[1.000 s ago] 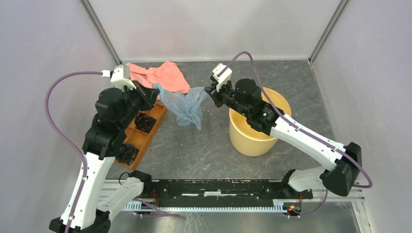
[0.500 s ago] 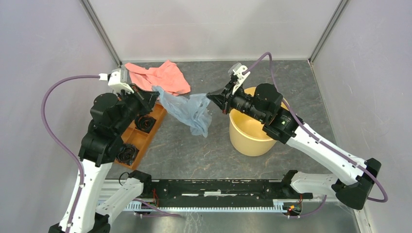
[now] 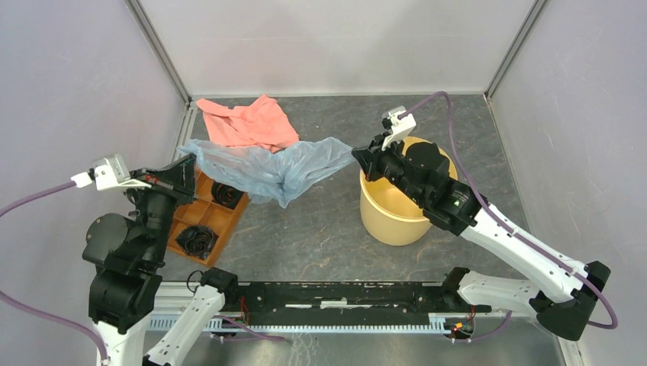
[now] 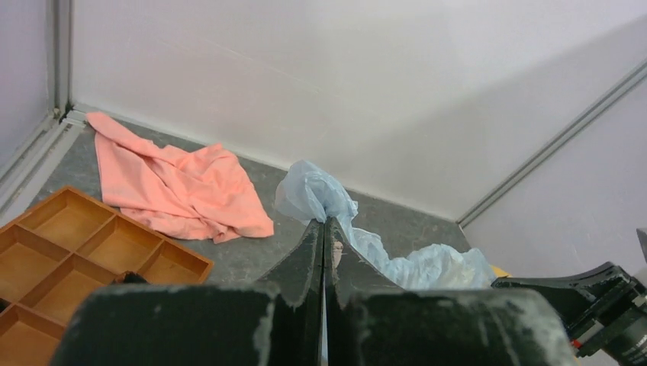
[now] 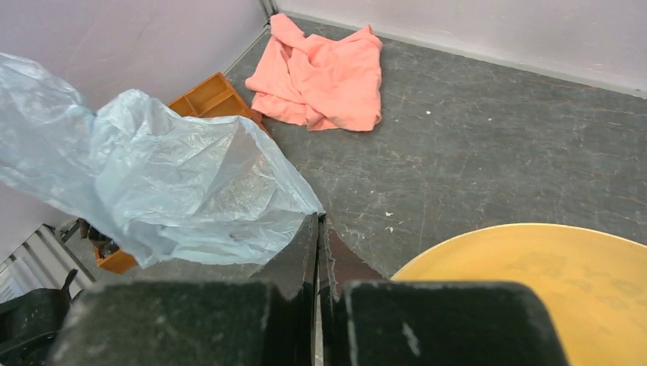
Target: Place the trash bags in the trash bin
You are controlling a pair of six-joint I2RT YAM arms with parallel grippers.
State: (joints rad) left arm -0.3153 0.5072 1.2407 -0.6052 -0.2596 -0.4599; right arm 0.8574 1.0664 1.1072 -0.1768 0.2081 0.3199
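Observation:
The pale blue-grey trash bag (image 3: 267, 166) hangs stretched in the air between my two grippers, above the table. My left gripper (image 3: 185, 160) is shut on its left end; in the left wrist view the bag (image 4: 320, 194) bunches at my shut fingertips (image 4: 323, 222). My right gripper (image 3: 356, 155) is shut on its right corner; in the right wrist view the film (image 5: 168, 183) spreads left from my shut tips (image 5: 319, 217). The pale yellow trash bin (image 3: 381, 217) stands upright under my right arm, its rim (image 5: 534, 267) at the lower right of the right wrist view.
A salmon-pink cloth (image 3: 252, 122) lies at the back of the table. An orange compartmented tray (image 3: 217, 221) with black items sits at the left, under the bag's left end. Grey walls enclose the table on three sides.
My left gripper has pulled back to the left and my right gripper has moved right toward the bin, so the bag went from hanging bunched to stretched wide between them.

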